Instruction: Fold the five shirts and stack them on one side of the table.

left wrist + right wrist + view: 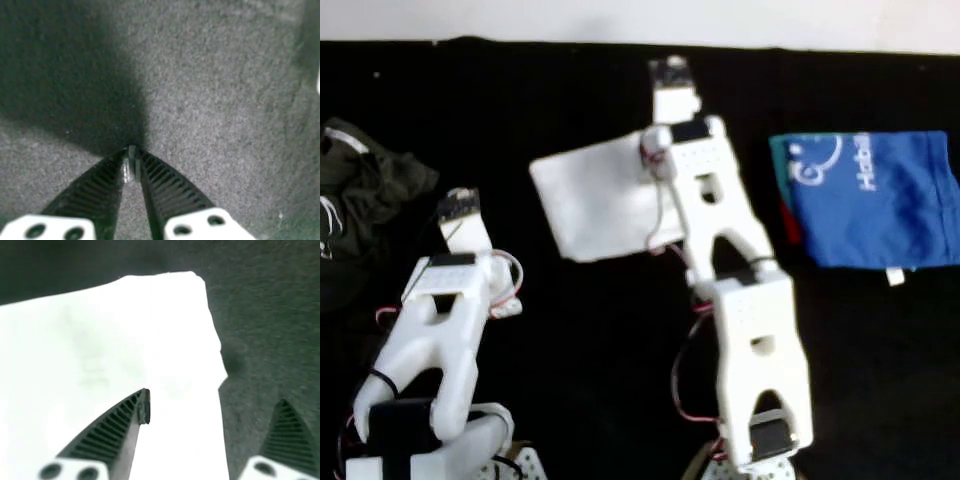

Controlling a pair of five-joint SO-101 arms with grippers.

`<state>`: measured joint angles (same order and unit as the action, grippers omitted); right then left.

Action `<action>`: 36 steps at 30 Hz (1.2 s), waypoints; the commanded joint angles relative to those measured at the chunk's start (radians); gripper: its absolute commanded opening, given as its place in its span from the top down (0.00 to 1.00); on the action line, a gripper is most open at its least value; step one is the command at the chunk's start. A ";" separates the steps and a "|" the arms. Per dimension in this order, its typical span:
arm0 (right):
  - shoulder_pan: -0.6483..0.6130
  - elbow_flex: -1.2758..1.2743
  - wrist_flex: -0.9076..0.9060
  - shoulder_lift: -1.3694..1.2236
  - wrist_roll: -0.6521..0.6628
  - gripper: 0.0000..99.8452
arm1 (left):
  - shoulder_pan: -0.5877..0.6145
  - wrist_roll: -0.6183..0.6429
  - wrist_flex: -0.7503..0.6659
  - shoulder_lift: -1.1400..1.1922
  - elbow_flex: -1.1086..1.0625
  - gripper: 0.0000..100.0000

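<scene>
Work was partly done: blue folded shirt [880, 200] stacked, white folded shirt [595, 205] beneath the wide-spread, empty right gripper [214, 400], dark crumpled shirt [365, 190] unfolded; left gripper [131, 156] closed, empty.

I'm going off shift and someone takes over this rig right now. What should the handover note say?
Left gripper: shut, empty, over the black table cloth.
Right gripper: open, holding nothing, over the edge of the folded white shirt at mid-table.
Done: folded blue printed shirt lies at the table's right side, on layers showing a teal edge and a red edge.
To do: stack the white shirt on the blue one; fold and stack the crumpled dark shirt at the left side.
</scene>
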<state>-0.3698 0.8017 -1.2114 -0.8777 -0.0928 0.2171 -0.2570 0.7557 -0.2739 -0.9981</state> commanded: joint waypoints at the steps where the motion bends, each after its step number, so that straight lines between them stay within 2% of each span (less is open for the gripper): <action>1: 0.001 0.133 -0.051 -0.081 -0.012 0.63 | 0.010 -0.006 -0.012 -0.001 -0.008 0.99; 7: -0.010 0.269 -0.174 -0.209 -0.012 0.64 | 0.010 -0.006 -0.012 -0.001 -0.008 0.99; 9: -0.007 0.303 -0.202 -0.242 -0.009 0.66 | 0.010 -0.006 -0.012 -0.001 -0.008 0.99; 11: -0.005 0.328 -0.229 -0.265 -0.006 0.76 | 0.010 -0.006 -0.012 -0.001 -0.008 0.99; 14: -0.005 0.366 -0.255 -0.294 -0.006 0.97 | 0.012 -0.006 -0.012 -0.001 -0.008 0.99; 15: -0.005 0.375 -0.255 -0.300 -0.003 1.00 | 0.010 -0.006 -0.012 -0.001 -0.008 0.99; 17: -0.004 0.384 -0.260 -0.305 0.020 0.97 | 0.010 -0.006 -0.012 -0.001 -0.008 0.99; 21: 0.025 0.390 -0.277 -0.289 0.052 0.99 | 0.010 -0.006 -0.012 -0.001 -0.008 0.99; 30: 0.090 0.622 -0.558 -0.193 0.135 0.99 | 0.010 -0.008 -0.012 -0.001 -0.008 0.99; 33: 0.150 0.602 -0.556 -0.111 0.135 0.99 | 0.010 -0.008 -0.012 -0.001 -0.008 0.99; 36: 0.174 0.466 -0.556 0.038 0.137 0.99 | 0.010 -0.008 -0.014 -0.001 -0.008 0.99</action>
<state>-0.2332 1.3387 -1.7530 -1.0342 0.0299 0.2171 -0.2570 0.7557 -0.2739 -0.9981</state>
